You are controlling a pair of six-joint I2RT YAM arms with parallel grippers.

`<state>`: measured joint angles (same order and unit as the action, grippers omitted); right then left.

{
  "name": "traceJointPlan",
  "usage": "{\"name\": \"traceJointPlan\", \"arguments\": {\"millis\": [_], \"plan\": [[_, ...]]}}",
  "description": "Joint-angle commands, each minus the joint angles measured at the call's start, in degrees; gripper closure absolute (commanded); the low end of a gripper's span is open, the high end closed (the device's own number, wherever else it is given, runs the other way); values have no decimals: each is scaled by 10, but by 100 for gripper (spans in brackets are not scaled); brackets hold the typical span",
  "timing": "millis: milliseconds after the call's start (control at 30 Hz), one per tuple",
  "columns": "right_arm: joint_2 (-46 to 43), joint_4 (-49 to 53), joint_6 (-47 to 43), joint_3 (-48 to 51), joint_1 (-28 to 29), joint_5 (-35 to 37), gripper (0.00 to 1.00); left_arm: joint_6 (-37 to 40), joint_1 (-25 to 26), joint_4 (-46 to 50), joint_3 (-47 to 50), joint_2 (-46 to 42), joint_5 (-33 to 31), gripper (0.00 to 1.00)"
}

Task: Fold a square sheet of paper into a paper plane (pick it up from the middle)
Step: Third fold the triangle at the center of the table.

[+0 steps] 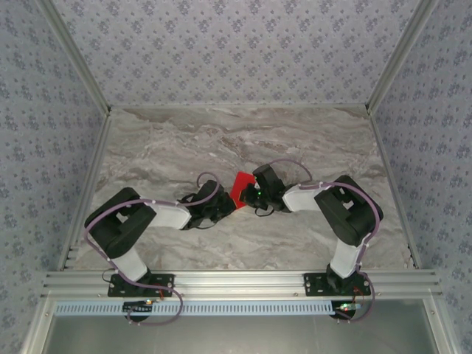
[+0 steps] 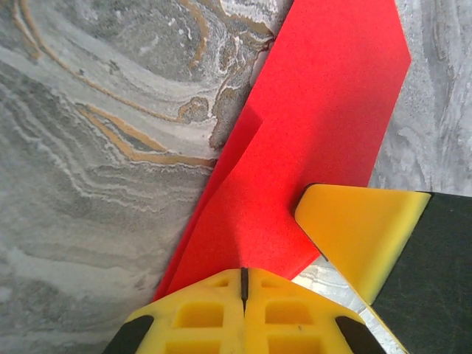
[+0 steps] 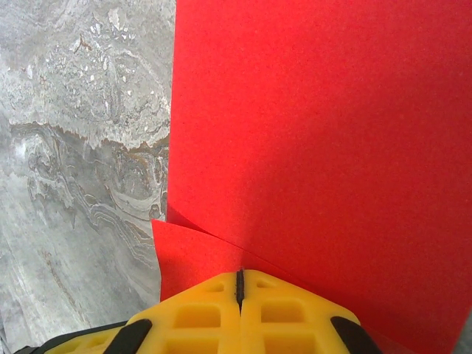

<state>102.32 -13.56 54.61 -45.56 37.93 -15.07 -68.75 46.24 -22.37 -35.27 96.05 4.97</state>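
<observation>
Fingers of the left gripper, moulded yellow plastic, pressed together with only a dark seam between, clenched on the near end of the thin, matte, bright red sheet of paper; right gripper likewise clamped shut, the sheet running straight into its tips. Left wrist view gives what the others lack: the paper as a long band slanting up to the right, its far end running out of the top of the frame, a second layer overlapping along its left side, and one yellow finger of the right gripper lying over the near right corner. Right wrist view: red across most of the frame, left edge straight and vertical, a sharp-cornered flap jutting out at bottom left with a crisp edge; cannot tell whether the sheet lies flat or is lifted. Top view: both arms bent inward, tips nearly meeting at mid-table, the paper a small red patch between them; broad marble lies open on the far side and to both flanks. Surface: grey-beige veined marble-pattern table; grey floral wallpaper walls on three sides; aluminium rail along the near edge carrying the arm bases.
</observation>
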Motion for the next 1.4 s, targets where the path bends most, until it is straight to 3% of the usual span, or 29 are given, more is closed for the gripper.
{"name": "traceJointPlan", "arguments": {"millis": [0, 467, 1000, 1267, 1367], "plan": [[31, 52, 6, 23, -5, 24, 100, -17, 0, -35, 6, 3, 4, 100], [36, 52, 10, 27, -7, 30, 100, -27, 0, -42, 12, 24, 4, 100], [45, 72, 16, 44, -22, 42, 100, -85, -6, -24, 151, -43, -62, 100], [24, 105, -40, 25, -26, 45, 100, 7, -29, 132, 89, -152, -60, 100], [7, 161, -119, -11, -26, 35, 100, 68, -51, 215, 39, -196, -52, 89]]}}
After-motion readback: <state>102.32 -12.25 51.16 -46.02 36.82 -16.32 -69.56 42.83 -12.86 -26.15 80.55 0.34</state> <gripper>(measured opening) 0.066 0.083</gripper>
